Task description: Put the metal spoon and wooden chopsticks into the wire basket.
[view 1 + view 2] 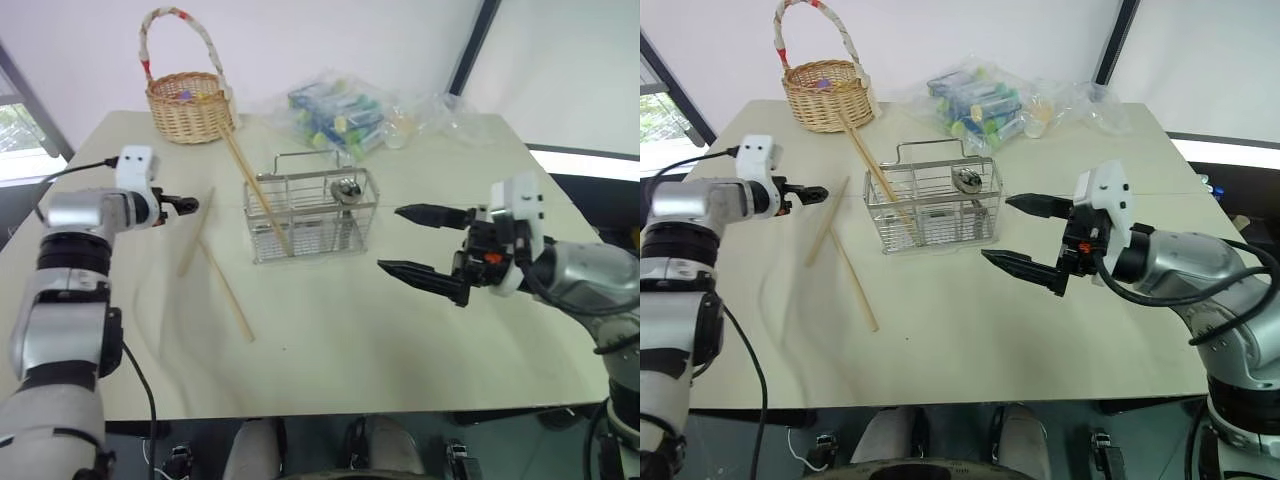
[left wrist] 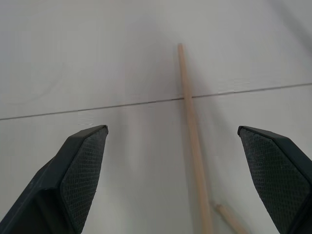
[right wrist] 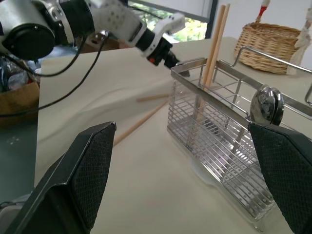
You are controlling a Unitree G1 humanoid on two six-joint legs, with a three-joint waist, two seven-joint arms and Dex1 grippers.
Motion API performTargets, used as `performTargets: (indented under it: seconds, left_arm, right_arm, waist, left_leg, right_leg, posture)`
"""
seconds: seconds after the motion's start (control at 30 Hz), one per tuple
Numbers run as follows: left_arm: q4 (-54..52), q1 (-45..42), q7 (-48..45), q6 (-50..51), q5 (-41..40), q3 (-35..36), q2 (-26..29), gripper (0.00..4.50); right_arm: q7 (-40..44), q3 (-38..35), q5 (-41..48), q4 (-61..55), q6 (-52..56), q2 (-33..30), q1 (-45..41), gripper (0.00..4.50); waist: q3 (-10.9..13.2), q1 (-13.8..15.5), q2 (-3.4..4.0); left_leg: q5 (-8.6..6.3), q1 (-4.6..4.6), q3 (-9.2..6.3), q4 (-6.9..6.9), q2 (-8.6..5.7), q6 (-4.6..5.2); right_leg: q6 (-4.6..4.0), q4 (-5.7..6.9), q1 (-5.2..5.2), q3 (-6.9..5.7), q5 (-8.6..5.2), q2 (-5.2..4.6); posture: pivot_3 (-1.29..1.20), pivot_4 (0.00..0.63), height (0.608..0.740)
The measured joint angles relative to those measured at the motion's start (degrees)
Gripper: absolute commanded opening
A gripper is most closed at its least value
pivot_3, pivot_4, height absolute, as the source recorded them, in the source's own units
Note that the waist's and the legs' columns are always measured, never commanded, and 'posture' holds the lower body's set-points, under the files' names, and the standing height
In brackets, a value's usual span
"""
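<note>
Wire basket (image 1: pixel 312 213) standing near the middle of the pale worktop (image 1: pixel 400 330). Inside it, metal spoon (image 1: pixel 346 189) upright at the right end, shiny bowl poking above the rim. Two wooden chopsticks (image 1: pixel 252 185) leaning in the basket's left end, tips slanting up toward the woven basket (image 1: pixel 188 104) at the far left corner. Two more chopsticks (image 1: pixel 225 290) lying flat on the worktop left of the wire basket, meeting in a shallow V. Left hand (image 1: pixel 190 205) over the loose pair, fingers spread wide, holding nothing; one loose stick lying between the pads (image 2: pixel 85 168) in the wrist view. Right hand (image 1: pixel 412 242) hovering right of the wire basket, pointing toward it, fingers wide apart and empty. Clear bag of small packets (image 1: pixel 345 112) behind the wire basket.
</note>
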Motion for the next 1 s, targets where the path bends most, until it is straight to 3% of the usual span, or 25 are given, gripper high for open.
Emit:
performTargets:
  seconds: [0.37, 0.5, 0.7, 1.0]
  left_arm:
    - [15.2, -2.9, -0.9, -11.1, 7.5, 0.8, -5.3, 4.50]
    - [16.4, -3.2, -0.4, -12.2, 8.7, 1.4, -5.4, 3.21]
    - [16.9, -3.2, 0.3, -12.3, 9.3, 3.7, -5.4, 0.05]
    - [17.5, -3.2, 3.4, -12.7, 9.1, 7.7, -5.3, 0.05]
  right_arm:
    - [-5.2, -2.2, 4.4, -3.2, 0.8, -0.9, 2.3, 4.46]
    - [-6.1, -2.2, 5.0, -3.3, 0.8, -1.0, 3.4, 4.50]
    - [-6.5, -2.2, 5.3, -3.3, 0.8, -1.3, 3.7, 4.50]
    - [-5.2, -2.1, 5.3, -3.0, 0.5, -3.1, 4.1, 4.50]
  waist:
    - [0.0, -0.1, -0.04]
    - [0.0, -0.1, -0.02]
    - [0.0, 0.0, -0.02]
    - [0.0, -0.1, -0.04]
  left_leg:
    - [-0.20, 0.11, -0.11, -0.01, 0.09, 0.36]
    - [-0.20, 0.11, -0.07, 0.03, 0.08, 0.36]
    - [-0.21, 0.10, -0.09, 0.03, 0.05, 0.36]
    - [-0.21, 0.11, -0.11, 0.03, 0.06, 0.37]
  right_leg:
    - [-0.02, 0.00, 0.01, -0.02, 0.00, -0.03]
    - [-0.01, -0.01, 0.04, -0.02, 0.01, -0.06]
    - [-0.01, -0.04, 0.07, -0.03, 0.01, -0.05]
    - [-0.01, -0.02, 0.07, -0.03, 0.01, -0.05]
  posture:
    - [0.00, 0.150, 0.627]
    - [0.00, 0.150, 0.627]
    - [0.00, 0.150, 0.627]
    - [0.00, 0.150, 0.627]
